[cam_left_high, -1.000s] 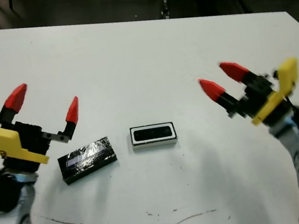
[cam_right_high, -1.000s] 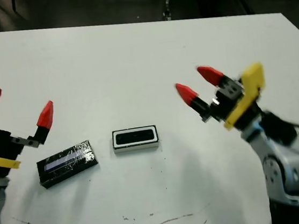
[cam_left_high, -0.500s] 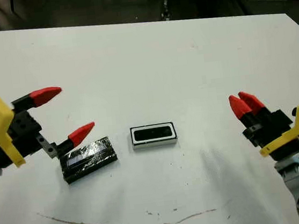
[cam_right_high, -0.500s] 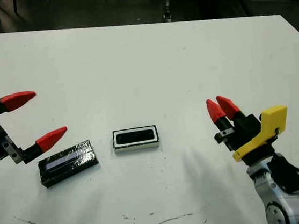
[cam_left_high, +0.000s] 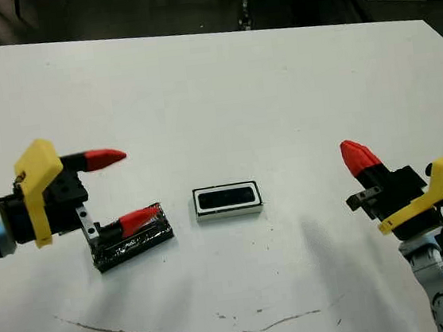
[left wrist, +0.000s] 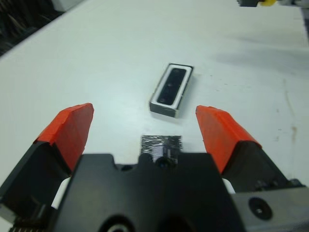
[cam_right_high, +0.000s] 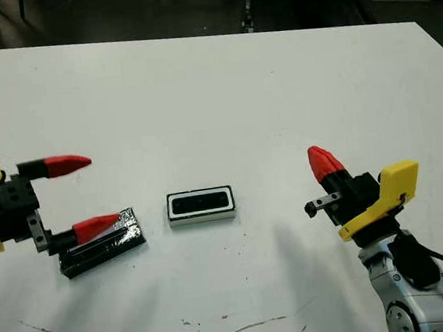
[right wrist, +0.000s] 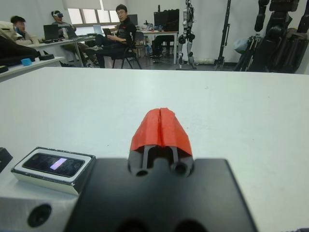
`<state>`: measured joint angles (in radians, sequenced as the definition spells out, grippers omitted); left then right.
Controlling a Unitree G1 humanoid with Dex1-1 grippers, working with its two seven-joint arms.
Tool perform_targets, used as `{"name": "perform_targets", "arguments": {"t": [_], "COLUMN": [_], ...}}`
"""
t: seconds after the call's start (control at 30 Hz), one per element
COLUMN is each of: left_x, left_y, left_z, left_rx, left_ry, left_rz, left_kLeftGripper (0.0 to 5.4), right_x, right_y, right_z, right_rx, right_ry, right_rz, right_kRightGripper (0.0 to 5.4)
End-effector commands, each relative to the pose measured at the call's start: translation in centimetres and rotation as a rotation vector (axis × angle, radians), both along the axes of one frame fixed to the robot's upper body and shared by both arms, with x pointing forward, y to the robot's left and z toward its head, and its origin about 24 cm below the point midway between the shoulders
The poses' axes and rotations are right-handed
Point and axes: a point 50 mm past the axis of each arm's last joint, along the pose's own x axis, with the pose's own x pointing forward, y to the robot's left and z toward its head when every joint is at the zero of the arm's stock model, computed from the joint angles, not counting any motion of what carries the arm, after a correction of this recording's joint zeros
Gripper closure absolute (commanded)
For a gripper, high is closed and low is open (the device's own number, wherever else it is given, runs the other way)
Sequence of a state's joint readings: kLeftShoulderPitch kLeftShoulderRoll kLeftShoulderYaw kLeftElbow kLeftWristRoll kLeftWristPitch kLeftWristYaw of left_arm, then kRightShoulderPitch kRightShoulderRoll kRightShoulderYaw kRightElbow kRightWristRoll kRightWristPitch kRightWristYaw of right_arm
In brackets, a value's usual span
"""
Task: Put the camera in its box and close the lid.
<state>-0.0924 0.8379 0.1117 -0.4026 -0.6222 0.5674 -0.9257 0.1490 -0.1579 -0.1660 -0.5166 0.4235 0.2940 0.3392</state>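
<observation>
As our left jaws (cam_left_high: 124, 190) swing level and drop wide open over the lid (cam_left_high: 130, 237), one finger now hovering above its top, our right jaws (cam_left_high: 355, 156) have pressed shut and pulled well back. With the camera (cam_left_high: 227, 197) already lying in the box (cam_left_high: 228, 209) on the counter (cam_left_high: 220, 86), between both jaws, only lidding remains.

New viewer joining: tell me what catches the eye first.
The left claw, open, hovers over the glossy black lid on the white table. Beside the lid sits the white-rimmed box with the camera already inside. The right claw is shut, off to the right.
</observation>
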Motion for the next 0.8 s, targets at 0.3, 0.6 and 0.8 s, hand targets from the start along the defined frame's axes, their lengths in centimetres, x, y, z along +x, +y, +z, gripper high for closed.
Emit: {"name": "perform_targets", "arguments": {"t": [0.3,0.6,0.8], "left_x": [0.1,0.1,0.1], "left_y": [0.0,0.4,0.6], "left_z": [-1.5,-2.5,-3.1], "left_rx": [0.063,0.122,0.151], "left_ry": [0.056,0.058,0.084], "left_rz": [-0.052,-0.005,0.011], "left_kLeftGripper": [0.0,0.0,0.0], "right_x": [0.1,0.1,0.1], "right_y": [0.0,0.1,0.2], "right_z": [-0.2,-0.1,-0.1], "right_rx": [0.004,0.016,0.017], "right_ry": [0.013,0.016,0.018], "right_rz": [-0.015,-0.009,-0.006], "right_kRightGripper": [5.39,5.39,5.39]}}
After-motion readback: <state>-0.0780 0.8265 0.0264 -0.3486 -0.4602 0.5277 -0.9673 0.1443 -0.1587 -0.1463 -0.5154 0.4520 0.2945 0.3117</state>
